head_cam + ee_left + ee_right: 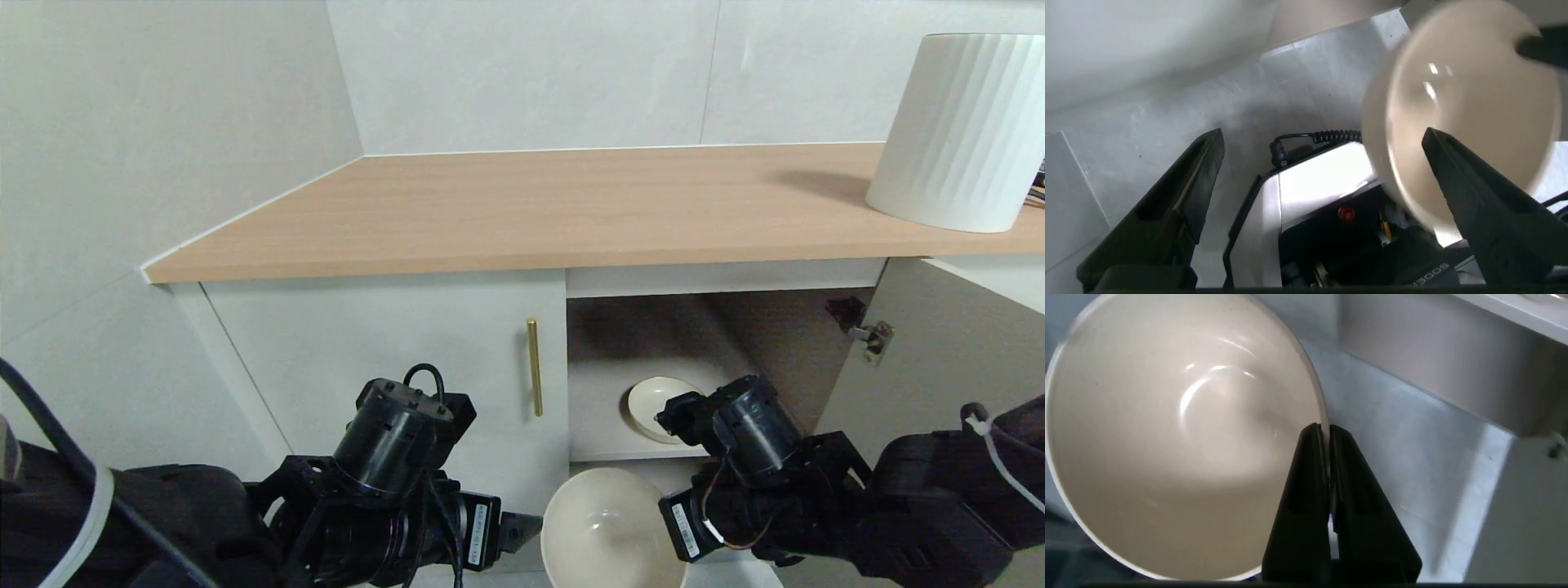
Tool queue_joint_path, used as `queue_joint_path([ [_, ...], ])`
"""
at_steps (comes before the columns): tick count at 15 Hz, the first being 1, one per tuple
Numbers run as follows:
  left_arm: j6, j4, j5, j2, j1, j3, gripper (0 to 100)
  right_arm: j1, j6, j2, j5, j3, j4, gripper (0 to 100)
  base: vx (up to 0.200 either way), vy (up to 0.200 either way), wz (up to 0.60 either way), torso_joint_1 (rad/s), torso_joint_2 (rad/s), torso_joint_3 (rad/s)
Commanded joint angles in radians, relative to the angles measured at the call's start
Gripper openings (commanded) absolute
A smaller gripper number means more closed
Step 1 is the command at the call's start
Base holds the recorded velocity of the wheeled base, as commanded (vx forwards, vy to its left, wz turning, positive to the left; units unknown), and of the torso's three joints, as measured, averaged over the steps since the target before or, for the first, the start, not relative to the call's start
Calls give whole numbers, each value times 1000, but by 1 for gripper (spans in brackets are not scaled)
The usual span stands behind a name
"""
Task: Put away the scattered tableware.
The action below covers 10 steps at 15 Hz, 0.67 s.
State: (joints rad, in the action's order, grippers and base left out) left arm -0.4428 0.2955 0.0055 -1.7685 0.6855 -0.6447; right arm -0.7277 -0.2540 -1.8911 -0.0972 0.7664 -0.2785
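Right wrist view is showing my right gripper [1329, 453] pinching the bowl [1184, 433] by a sliver of rim, low before the open cabinet [620, 335] — it is risking a slip, or clipping the dish [651, 402] inside — while my left gripper [1321, 139] is hanging open.

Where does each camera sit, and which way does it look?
Head: on the head, looking down at the open cabinet; left arm and right arm below.
Left wrist: on that arm, looking past its open left gripper toward the bowl.
Right wrist: along the right gripper, shut on the bowl's rim.
Shared: all three show the bowl.
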Motion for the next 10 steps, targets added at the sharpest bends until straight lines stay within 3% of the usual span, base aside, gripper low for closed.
queue_joint_path([
  [1,-1,1,1,1,0,0,100,44,1,-66,1,8,-4,0,0,0,0,0,0,0],
  [5,-1,1,1,3,0,0,100,143,-14,-138,-38,37,-16,0,0,0,0,0,0,0],
  [10,-1,2,1,9,0,0,100,217,-182,-191,-45,48,-257,0,0,0,0,0,0,0],
])
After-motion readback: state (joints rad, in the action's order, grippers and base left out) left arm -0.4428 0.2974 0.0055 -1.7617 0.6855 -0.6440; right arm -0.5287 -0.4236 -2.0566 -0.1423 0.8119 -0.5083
